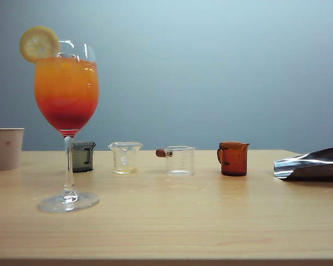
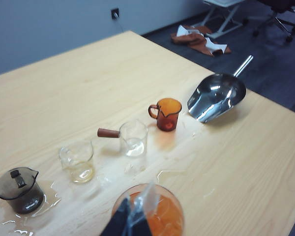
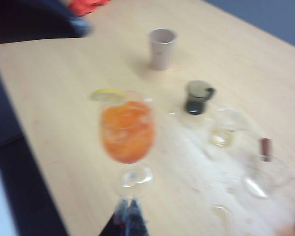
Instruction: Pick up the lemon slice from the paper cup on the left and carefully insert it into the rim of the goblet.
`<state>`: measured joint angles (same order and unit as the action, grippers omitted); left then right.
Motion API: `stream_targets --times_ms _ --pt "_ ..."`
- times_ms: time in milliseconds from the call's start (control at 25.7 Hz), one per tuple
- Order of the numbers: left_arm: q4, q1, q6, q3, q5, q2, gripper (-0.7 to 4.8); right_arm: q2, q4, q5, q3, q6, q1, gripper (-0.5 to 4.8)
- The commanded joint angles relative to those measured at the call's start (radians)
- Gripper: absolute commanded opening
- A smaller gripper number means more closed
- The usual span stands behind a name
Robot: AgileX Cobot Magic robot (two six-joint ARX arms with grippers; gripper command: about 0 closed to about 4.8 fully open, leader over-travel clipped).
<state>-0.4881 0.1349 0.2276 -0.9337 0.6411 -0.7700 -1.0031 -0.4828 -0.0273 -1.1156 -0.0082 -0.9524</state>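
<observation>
An office or lab room set up for testing is showing here. A pale wooden desk (image 2: 88, 83) is standing against a plain grey-blue wall (image 1: 211, 66) with a power socket (image 2: 115, 13) in it. Dark carpet-like flooring (image 2: 280, 64) is lying beyond the desk, where the wheeled base of an office chair (image 2: 275, 17) is sitting beside a white frame leg (image 2: 226, 14).
</observation>
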Motion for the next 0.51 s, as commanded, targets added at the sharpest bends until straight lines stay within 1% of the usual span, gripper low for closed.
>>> stream_targets --times_ms 39,117,194,233,272,350,389,505 --pt "-0.023 0.0 -0.005 -0.001 -0.093 0.072 -0.06 0.019 0.022 0.043 -0.005 0.0 0.098 -0.06" --pt "-0.055 0.0 -0.064 -0.001 -0.193 0.14 -0.06 0.034 0.006 0.12 -0.003 -0.008 0.229 -0.06" --pt "-0.074 0.0 -0.102 -0.001 -0.265 0.178 -0.06 0.042 0.012 0.164 0.002 -0.007 0.321 -0.06" --pt "-0.087 0.0 -0.129 -0.001 -0.319 0.214 -0.06 0.046 0.022 0.195 0.01 -0.007 0.391 -0.06" --pt "-0.087 0.0 -0.153 -0.001 -0.345 0.238 -0.06 0.054 0.024 0.211 0.018 -0.006 0.455 -0.06" --pt "-0.089 0.0 -0.208 0.0 -0.404 0.286 -0.06 0.083 0.037 0.209 0.043 0.009 0.53 -0.06" --pt "-0.091 0.0 -0.235 0.005 -0.418 0.322 -0.06 0.118 0.062 0.201 0.077 0.02 0.563 -0.06" --pt "-0.088 0.0 -0.246 0.037 -0.421 0.399 -0.06 0.216 0.111 0.148 0.178 0.035 0.607 -0.06"
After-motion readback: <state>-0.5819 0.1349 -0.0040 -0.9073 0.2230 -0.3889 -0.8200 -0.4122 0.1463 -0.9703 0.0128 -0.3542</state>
